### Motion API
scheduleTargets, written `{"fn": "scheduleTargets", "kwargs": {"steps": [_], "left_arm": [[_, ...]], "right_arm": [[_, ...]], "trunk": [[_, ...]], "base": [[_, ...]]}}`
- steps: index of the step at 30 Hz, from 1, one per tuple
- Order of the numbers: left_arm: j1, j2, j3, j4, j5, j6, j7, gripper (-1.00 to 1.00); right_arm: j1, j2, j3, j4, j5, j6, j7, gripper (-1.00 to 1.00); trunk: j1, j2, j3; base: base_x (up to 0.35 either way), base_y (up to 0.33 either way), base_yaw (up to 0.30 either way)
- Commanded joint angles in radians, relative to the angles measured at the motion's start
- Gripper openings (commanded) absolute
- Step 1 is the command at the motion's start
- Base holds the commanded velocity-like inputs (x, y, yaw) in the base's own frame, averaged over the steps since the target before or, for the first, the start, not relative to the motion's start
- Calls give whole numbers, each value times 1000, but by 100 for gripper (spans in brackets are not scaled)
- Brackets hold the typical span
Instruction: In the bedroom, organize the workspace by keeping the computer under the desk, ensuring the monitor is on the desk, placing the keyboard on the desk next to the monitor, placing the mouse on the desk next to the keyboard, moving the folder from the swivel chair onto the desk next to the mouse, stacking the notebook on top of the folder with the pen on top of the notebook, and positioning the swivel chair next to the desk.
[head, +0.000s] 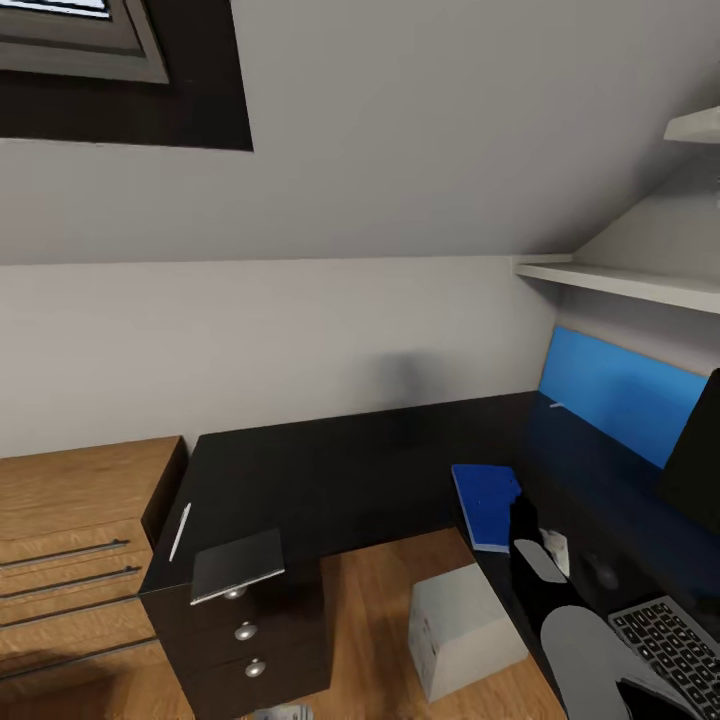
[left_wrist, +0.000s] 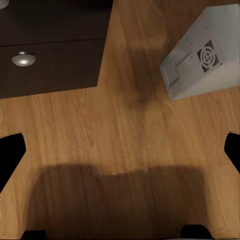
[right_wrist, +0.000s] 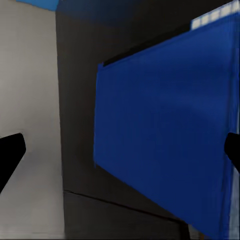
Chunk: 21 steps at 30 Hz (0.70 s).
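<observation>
The left pincer (left_wrist: 120, 150) hangs above the light wood floor (left_wrist: 125, 145), its two dark fingertips (left_wrist: 11, 150) showing at opposite edges of the picture, spread wide with nothing between them. Ahead, the pale grey computer (left_wrist: 205, 57) stands on the floor, a vent grille in its face. Beside it is the black cabinet (left_wrist: 50, 50), one round silver knob (left_wrist: 23, 59) on its drawer front. A broad shadow darkens the boards near the pincer.
</observation>
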Motion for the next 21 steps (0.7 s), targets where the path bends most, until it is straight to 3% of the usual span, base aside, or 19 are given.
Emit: {"fn": "scheduleTargets", "kwargs": {"steps": [1, 3, 7, 13, 15, 17, 21], "left_arm": [[0, 1, -2, -2, 7, 3, 8, 100], [0, 1, -3, -2, 7, 3, 8, 100], [0, 1, -3, -1, 7, 3, 8, 100], [0, 1, -3, 1, 7, 3, 8, 100], [0, 1, -4, 7, 7, 3, 9, 100], [0, 1, -3, 14, 7, 2, 9, 100], [0, 1, -3, 18, 6, 2, 9, 100]], "right_arm": [[0, 1, 38, -1, -9, 13, -2, 100], [0, 3, 100, -1, -9, 38, -2, 100], [0, 12, 188, 0, -11, 63, -1, 100], [1, 34, 261, 0, -10, 79, 1, 100], [1, 43, 304, 1, -10, 101, 2, 100], [1, 50, 378, 15, -10, 174, 5, 100], [1, 56, 417, 26, -10, 250, 7, 100]], "trunk": [[0, -1, -1], [0, -1, -1], [0, -1, -1], [0, -1, -1], [0, -1, -1], [0, -1, -1], [0, -1, -1]], "base": [[-287, 0, 0], [-303, 0, 0], [-320, 0, 0], [-324, 0, 0], [-222, 0, 0], [-97, 0, 0], [-36, 0, 0]]}}
